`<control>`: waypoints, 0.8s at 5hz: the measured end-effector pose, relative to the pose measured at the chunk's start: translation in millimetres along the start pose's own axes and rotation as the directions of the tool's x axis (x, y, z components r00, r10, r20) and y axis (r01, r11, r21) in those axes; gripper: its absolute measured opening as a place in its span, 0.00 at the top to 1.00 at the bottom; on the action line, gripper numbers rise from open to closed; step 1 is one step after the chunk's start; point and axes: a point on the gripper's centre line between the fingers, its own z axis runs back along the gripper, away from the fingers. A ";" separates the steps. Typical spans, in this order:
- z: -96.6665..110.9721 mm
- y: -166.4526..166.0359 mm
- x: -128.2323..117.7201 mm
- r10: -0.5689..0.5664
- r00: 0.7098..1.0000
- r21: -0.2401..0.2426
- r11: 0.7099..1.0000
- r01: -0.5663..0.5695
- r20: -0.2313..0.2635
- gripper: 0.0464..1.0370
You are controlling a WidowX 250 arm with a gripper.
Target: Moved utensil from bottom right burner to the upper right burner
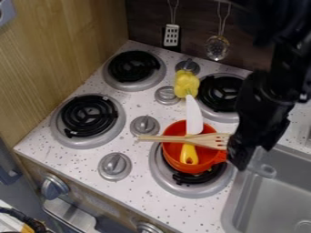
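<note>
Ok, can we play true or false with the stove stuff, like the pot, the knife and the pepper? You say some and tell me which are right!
1. The orange pot is on the bottom right burner. True.
2. The yellow pepper is inside the pot. False: it's outside, near the upper right burner.
3. The knife has a white blade. True.
4. The wooden fork is in the sink. False: it's across the top of the pot.
5. A slotted spatula hangs at the back. True.
</note>
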 end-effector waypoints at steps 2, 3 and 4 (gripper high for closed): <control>-14.9 -1.3 2.9 0.062 0.994 0.016 0.998 -0.061 -0.086 0.04; -19.5 -3.8 0.6 0.072 0.990 0.010 0.997 -0.072 -0.119 0.04; -29.7 -2.8 3.4 0.129 0.982 0.040 0.991 -0.125 -0.137 0.04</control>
